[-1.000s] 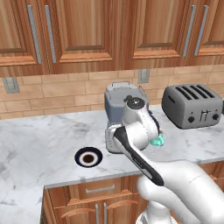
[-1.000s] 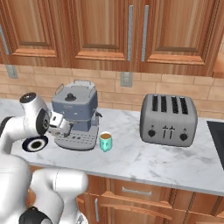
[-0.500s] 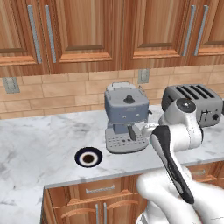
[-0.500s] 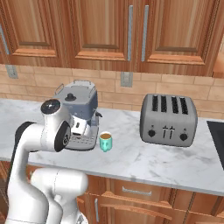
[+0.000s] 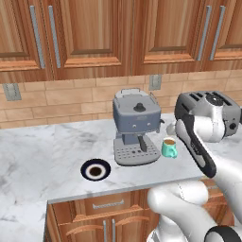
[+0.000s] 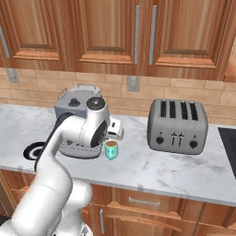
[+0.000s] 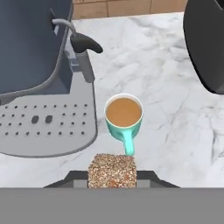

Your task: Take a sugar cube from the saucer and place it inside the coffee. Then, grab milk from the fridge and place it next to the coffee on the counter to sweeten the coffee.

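- hand view, bottom centre: the gripper [image 7: 112, 177] is closed on the sugar cube [image 7: 112, 170], a speckled tan block sitting between the finger tips
- change over the last second: the arm has swung from over the saucer, at the left of the espresso machine, across to the right of it; in the right base view the hand [image 6: 114, 130] now hangs just above the coffee [image 6: 110, 150]
- meaning, as a judgement: pick from the saucer looks done, carry nearly done; drop into the mug is next, then the milk step, not yet begun
- hand view, middle of frame: the teal mug [image 7: 124, 120] stands just beyond the cube, upright, brown liquid showing, handle pointing toward the bottom of the frame; cube is not yet over the rim, so a short advance seems needed before release
- left base view, lower left of centre: the saucer [image 5: 95, 169] lies on the counter [image 5: 42, 151], well apart from the mug [image 5: 169, 147], with the espresso machine [image 5: 135, 125] between them
- surface: white marble with grey veins, flat, mug standing just beside the machine's drip tray
- farther right in the right base view: a grey four-slot toaster [image 6: 177, 126]
- far: brick backsplash with a wall outlet [image 6: 133, 83], brown wooden wall cabinets [image 6: 110, 32] with bar handles across the top of the frame
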Motion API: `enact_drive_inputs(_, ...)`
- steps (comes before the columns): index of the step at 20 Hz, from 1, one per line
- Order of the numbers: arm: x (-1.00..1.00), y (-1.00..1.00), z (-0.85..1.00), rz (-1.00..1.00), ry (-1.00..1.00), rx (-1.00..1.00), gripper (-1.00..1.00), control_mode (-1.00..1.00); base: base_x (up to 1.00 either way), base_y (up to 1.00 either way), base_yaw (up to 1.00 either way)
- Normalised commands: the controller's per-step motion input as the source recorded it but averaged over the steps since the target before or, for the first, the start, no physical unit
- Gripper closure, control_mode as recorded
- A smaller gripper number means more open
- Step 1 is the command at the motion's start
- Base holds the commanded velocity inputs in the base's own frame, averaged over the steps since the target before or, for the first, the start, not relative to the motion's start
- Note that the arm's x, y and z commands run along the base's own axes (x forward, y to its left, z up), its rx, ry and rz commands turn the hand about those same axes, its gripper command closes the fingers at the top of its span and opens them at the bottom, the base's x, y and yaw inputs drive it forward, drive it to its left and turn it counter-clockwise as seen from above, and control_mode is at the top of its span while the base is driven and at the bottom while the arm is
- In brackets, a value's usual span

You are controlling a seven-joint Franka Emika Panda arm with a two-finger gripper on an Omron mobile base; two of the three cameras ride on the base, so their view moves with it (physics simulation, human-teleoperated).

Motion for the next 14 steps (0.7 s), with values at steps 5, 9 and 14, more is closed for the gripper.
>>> enact_drive_inputs(5, 0.61, -0.16, -0.47, 0.09, 0.06, 0.00, 1.00, -1.00, 0.00, 0.00, 0.00)
enact_drive_inputs(9, 0.45, -0.13, -0.21, 0.11, 0.00, 0.00, 1.00, -1.00, 0.00, 0.00, 0.00)
enact_drive_inputs(14, 0.04, -0.08, -0.42, 0.18, -0.04, 0.01, 1.00, -1.00, 0.00, 0.00, 0.00)
